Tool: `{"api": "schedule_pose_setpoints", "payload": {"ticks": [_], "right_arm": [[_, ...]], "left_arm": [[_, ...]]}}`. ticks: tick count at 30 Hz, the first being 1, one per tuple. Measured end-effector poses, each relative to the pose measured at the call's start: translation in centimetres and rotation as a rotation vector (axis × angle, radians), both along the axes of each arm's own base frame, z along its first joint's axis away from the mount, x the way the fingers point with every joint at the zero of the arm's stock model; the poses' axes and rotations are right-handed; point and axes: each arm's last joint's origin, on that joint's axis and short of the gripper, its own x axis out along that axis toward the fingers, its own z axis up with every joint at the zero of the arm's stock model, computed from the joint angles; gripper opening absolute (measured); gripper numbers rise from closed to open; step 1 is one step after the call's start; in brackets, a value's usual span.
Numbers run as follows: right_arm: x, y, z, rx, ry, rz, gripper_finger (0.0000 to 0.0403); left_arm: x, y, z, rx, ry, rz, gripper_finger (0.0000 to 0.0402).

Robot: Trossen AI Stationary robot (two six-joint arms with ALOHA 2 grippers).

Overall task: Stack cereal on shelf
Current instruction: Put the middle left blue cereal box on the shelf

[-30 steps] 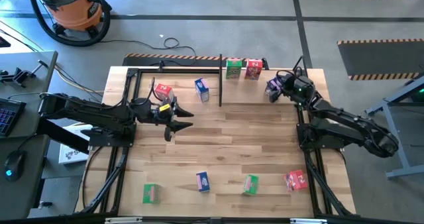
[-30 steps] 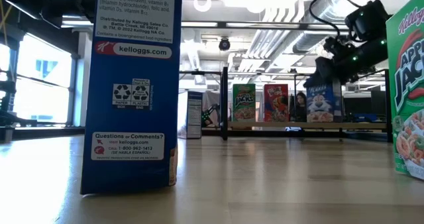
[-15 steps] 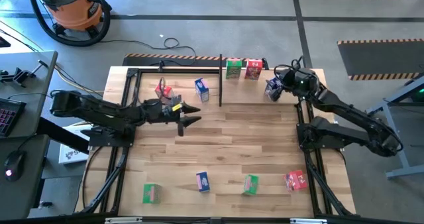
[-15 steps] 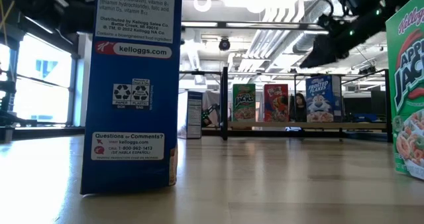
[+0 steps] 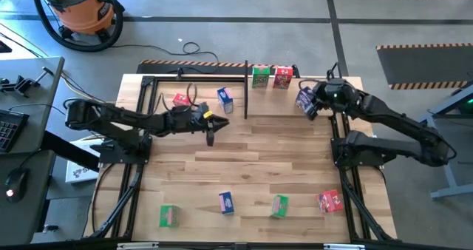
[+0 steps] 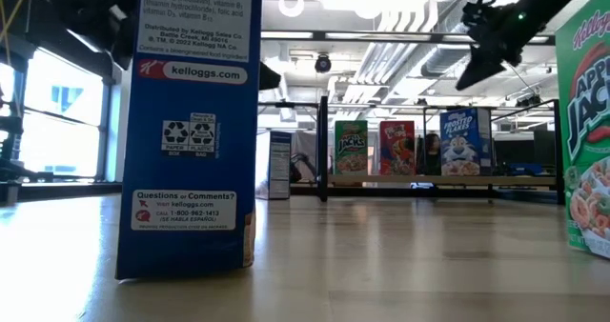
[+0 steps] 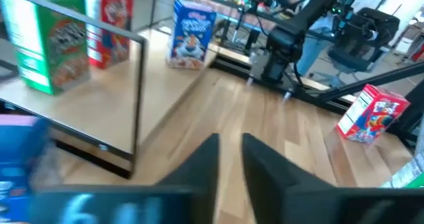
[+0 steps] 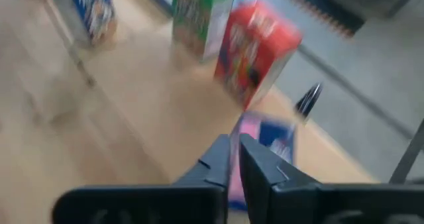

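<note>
Up top right of the high view, the right gripper [image 5: 314, 100] has let go of the blue box [image 5: 304, 99] on the shelf [image 5: 246, 87], fingers now together. Left gripper [image 5: 210, 137] nearly closed too, empty, mid-table. Four boxes still wait along the bottom; nothing blocks them.

Both robot arms are dark, almost black, and made of long thin parts joined by round chunky joints. The left arm [image 5: 126, 120] has a bit of yellow near its wrist. The right arm [image 5: 392, 124] has thin black cables and tiny green lights. Each has two flat, pointed black fingers [image 7: 265, 174].
</note>
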Motion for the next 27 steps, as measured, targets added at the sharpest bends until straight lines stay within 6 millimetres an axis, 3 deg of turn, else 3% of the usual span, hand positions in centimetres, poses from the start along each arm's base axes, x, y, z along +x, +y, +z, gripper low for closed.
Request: {"api": "schedule_pose_setpoints", "payload": {"ticks": [3, 11, 18, 27], "right_arm": [[0.2, 0.7, -0.6, 0.091, -0.004, -0.036, 0.0014], [0.7, 1.5, -2.8, 0.327, 0.073, -0.231, 0.0002], [2.2, 0.2, -5.1, 0.386, 0.211, -0.408, 0.0001], [3.3, -2.2, -6.8, 0.324, 0.288, -0.497, 0.0]], "left_arm": [[-1.4, 0.6, -0.1, 0.008, -0.018, 0.015, 0.0007], [-3.9, 1.2, -0.4, 0.039, -0.149, 0.06, 0.0003], [-4.1, 1.2, -0.8, 0.035, -0.136, 0.062, 0.0002], [-4.0, 1.2, -0.8, 0.032, -0.129, 0.061, 0.0001]]}}
